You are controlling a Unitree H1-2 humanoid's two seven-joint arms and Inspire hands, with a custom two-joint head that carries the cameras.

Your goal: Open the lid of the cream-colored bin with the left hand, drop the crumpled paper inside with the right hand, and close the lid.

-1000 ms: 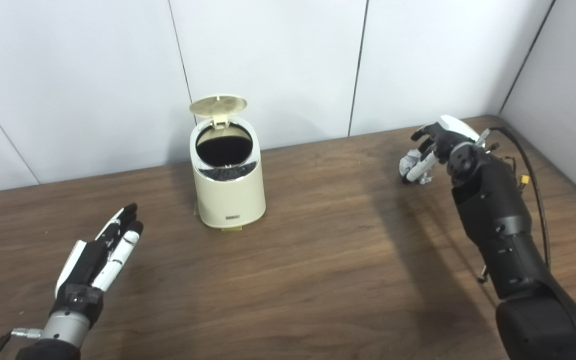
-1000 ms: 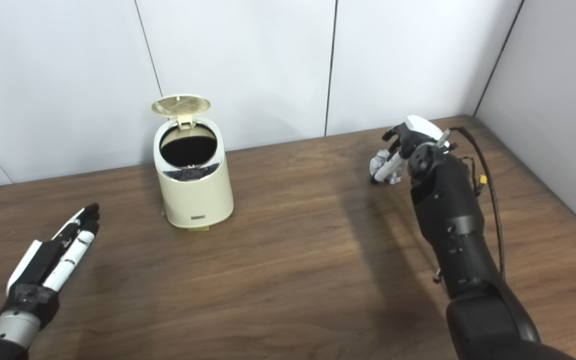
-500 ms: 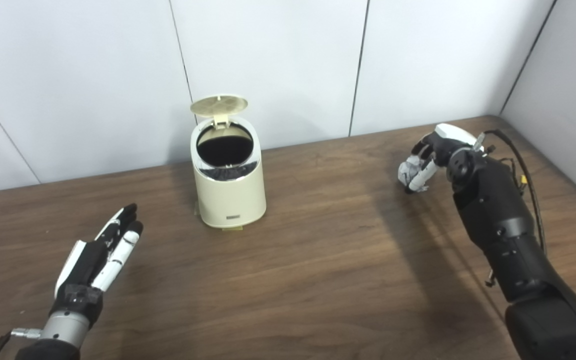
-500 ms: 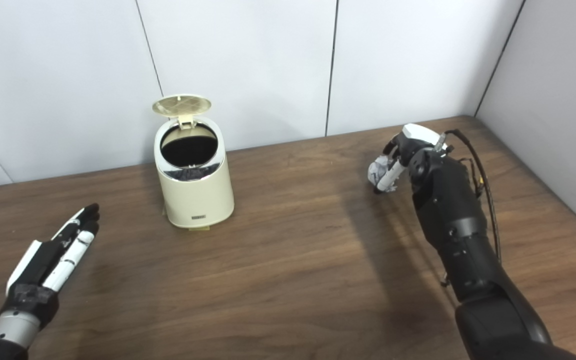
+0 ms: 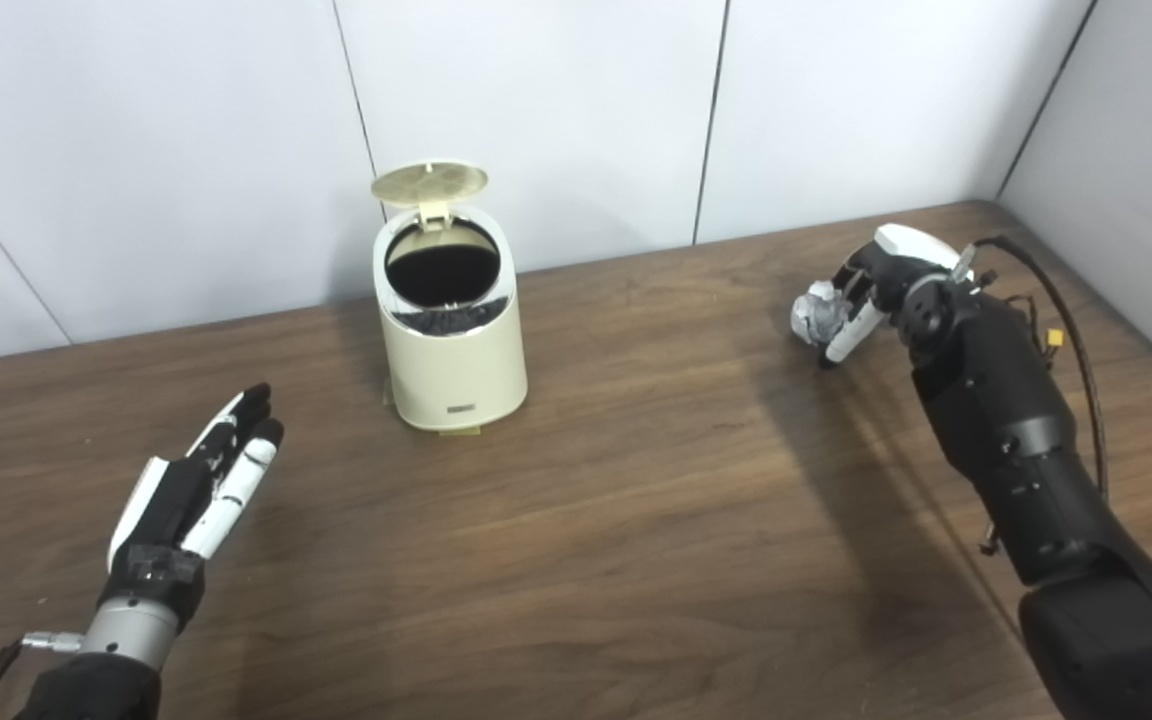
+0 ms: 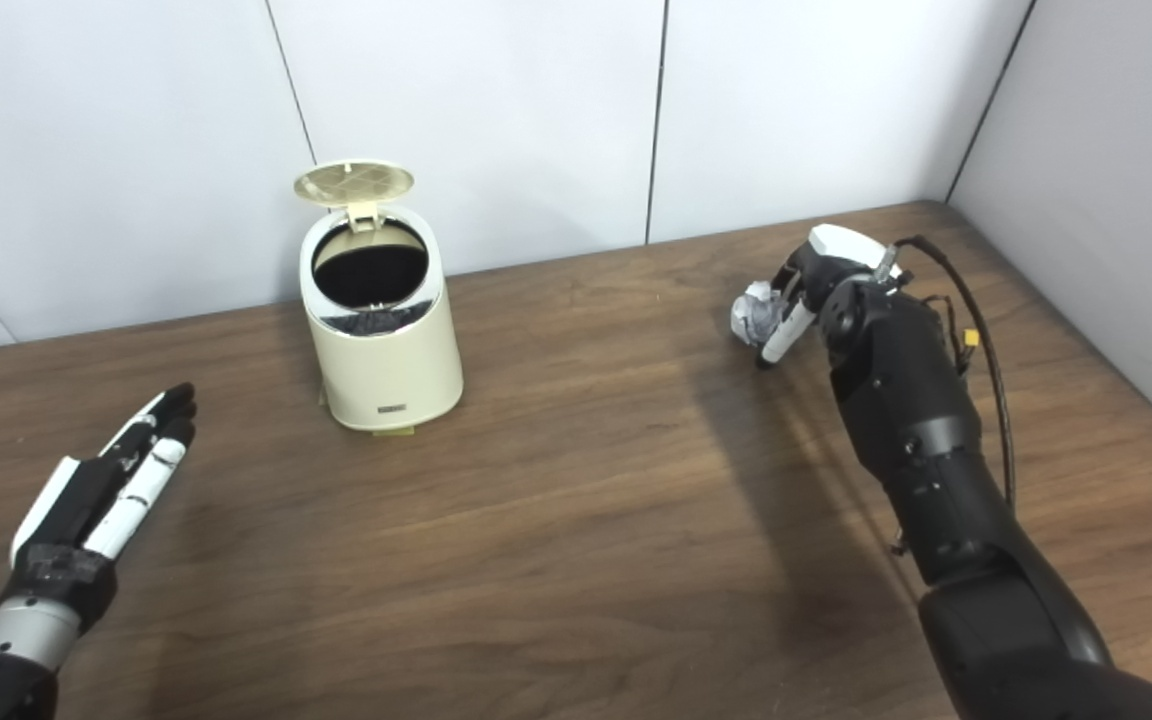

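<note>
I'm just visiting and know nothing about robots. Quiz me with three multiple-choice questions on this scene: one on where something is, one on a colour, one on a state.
1. Where is the crumpled paper?
A. inside the bin
B. at the right hand
C. lying beside the left hand

2. What colour is the bin?
A. cream
B. red
C. dark green

3. How is the bin's lid?
A. shut flat
B. lying on the table
C. standing up open at the back

Answers:
1. B: the right hand is closing its fingers round the pale wad, far to the right of the bin.
2. A: its body is pale cream against the brown table.
3. C: the lid stands up behind the dark opening, while the left hand rests open, away from it.
</note>
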